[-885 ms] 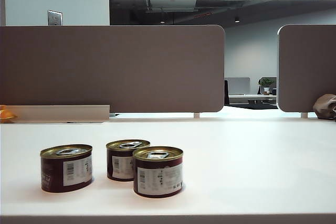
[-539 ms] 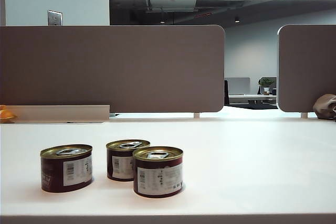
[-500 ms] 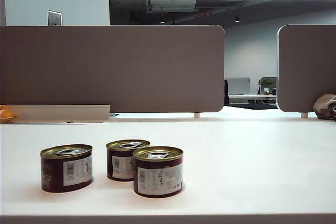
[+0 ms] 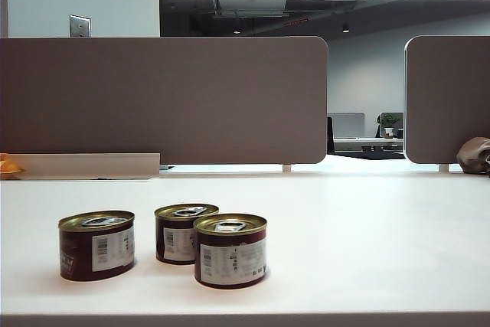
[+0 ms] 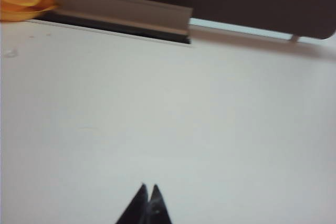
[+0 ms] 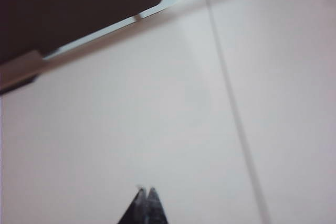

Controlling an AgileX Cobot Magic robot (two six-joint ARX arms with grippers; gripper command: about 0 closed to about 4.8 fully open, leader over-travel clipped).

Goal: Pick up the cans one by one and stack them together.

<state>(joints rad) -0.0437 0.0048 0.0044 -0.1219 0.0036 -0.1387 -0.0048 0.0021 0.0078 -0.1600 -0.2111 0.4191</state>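
Cans [image 4: 164, 246] — barcode labels; left gripper [image 5: 148, 188], right gripper [image 6: 145, 190] closed.

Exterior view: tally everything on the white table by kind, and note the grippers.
Maroon cans with gold lids: 3, left, middle rear, front
Orange object at the table's far left edge: 1
Brown object at the table's far right edge: 1
Total: 5
Grippers: 2, left gripper and right gripper, both shut, empty, over bare table.

Neither arm shows in the exterior view. The left gripper [image 5: 148, 188] appears only in its own wrist view: dark fingertips pressed together, holding nothing, poised above bare surface. The right gripper [image 6: 146, 190] appears likewise in its wrist view, tips together, empty, clear of any object.
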